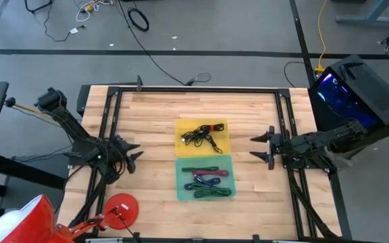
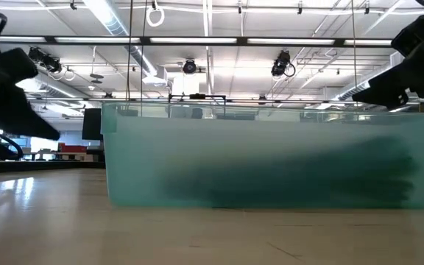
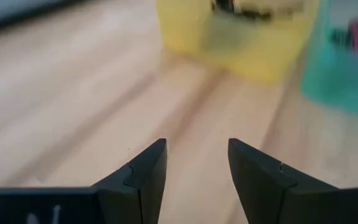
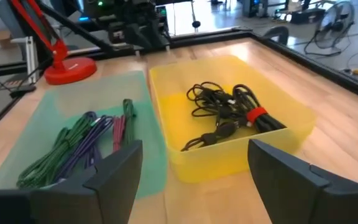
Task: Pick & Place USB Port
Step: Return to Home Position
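**Cable sort: both bins loaded, arms standing off**

- Table [image 1: 154, 128]: wooden top with two bins at its middle, set edge to edge.
- Yellow bin [image 1: 180, 129]: holds black cables, one bundle bound with a red tie.
- Blue bin [image 1: 179, 179]: translucent. It holds the coloured cables [image 1: 206, 181], green, purple and pink, lying lengthwise.
- Left tool [image 1: 135, 150]: on the table's left, well apart from the bins and pointing toward them. Its fingers are apart with nothing between them.
- Right tool [image 1: 252, 147]: on the table's right, mirroring the left. Its fingers are spread wide and it is empty.
- Condition: no cable lies loose on the table, so the sorting looks finished. Both arms sit clear of the bins, probably a rest pose that leaves the contents undisturbed and in plain sight.
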Tool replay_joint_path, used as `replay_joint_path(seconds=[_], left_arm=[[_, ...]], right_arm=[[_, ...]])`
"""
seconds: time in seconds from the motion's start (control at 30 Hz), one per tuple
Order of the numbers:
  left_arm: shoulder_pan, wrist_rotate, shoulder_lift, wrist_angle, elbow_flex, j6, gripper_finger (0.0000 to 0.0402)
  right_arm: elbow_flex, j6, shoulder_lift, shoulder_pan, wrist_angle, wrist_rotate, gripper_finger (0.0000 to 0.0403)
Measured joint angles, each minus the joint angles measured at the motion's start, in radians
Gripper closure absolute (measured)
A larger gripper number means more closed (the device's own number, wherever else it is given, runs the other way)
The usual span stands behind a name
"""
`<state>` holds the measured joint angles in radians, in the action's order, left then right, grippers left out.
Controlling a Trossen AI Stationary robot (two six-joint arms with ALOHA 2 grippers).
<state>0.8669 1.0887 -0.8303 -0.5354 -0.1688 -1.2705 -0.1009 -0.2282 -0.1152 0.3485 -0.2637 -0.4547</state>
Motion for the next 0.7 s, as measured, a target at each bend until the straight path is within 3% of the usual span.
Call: replay_joint_path(seconds=[0.23, 0.43, 0.7], left_arm=[[0.000, -0.292, 0.000, 0.001, 0.000, 0.000, 0.0225], [-0.006, -0.473, 0.019, 0.003, 0.000, 0.000, 0.0225], [-0.021, -0.596, 0.264, 0.006, 0.000, 0.000, 0.0225]], right_arm=[[0.000, 0.000, -0.001, 0.000, 0.001, 0.019, 0.0112], [-0.001, 0.001, -0.001, 0.000, 0.001, 0.019, 0.0112], [-0.001, 0.001, 0.026, -0.003, 0.011, 0.027, 0.0112]])
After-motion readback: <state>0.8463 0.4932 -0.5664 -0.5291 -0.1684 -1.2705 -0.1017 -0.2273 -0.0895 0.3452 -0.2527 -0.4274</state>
